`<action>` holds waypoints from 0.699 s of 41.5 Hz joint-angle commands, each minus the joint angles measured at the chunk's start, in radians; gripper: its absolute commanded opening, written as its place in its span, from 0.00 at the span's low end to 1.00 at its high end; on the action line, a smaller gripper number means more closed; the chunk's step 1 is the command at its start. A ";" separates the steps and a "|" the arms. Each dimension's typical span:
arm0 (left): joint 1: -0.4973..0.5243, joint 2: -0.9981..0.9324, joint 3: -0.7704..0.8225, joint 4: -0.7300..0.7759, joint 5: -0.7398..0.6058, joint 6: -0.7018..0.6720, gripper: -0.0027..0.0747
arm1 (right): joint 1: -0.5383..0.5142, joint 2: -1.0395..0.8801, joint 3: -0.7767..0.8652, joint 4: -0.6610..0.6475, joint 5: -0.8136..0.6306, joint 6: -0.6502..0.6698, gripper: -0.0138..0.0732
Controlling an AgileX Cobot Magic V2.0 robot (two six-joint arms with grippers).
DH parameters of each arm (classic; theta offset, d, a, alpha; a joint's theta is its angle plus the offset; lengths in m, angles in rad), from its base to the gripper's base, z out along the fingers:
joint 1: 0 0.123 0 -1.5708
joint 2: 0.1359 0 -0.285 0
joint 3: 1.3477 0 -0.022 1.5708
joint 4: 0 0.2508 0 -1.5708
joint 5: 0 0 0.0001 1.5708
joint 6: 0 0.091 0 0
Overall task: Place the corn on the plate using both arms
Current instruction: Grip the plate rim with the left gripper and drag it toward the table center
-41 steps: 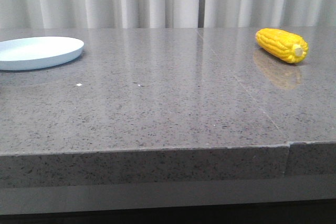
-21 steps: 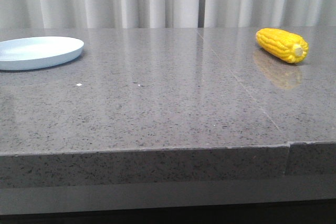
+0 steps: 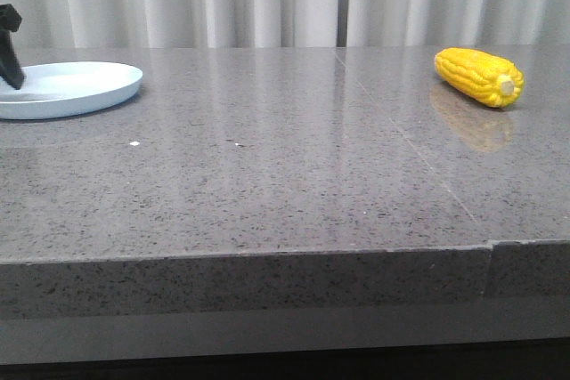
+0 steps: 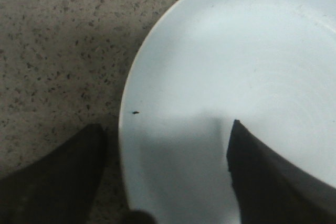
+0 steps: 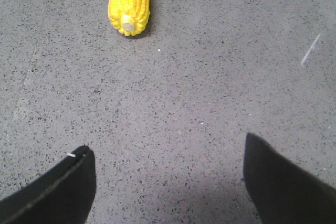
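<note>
Near the bench's (image 3: 267,184) far right corner the corn (image 3: 477,76) lies untouched, well apart from the wide-spread right tool (image 5: 168,182). At the far left edge, the left tool (image 4: 165,177) hangs wide astride the plate's (image 3: 85,95) rim.

Corn cob and plate, set well apart on a grey speckled table.

Corn (image 3: 477,76): bright yellow, kernel rows intact, pale stub end facing the camera, lying on its side at upper right of the front view. Plate (image 3: 85,86): round, shallow, pale blue-white, low rim, empty, upright at upper left.
</note>
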 commanded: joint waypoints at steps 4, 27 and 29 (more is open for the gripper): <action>-0.004 -0.041 -0.031 -0.007 -0.034 0.000 0.17 | -0.002 0.004 -0.031 -0.011 -0.066 -0.010 0.85; -0.097 -0.215 -0.031 -0.034 -0.019 0.000 0.01 | -0.002 0.004 -0.031 -0.011 -0.066 -0.010 0.85; -0.125 -0.231 -0.031 -0.042 -0.016 0.000 0.01 | -0.002 0.004 -0.031 -0.011 -0.066 -0.010 0.85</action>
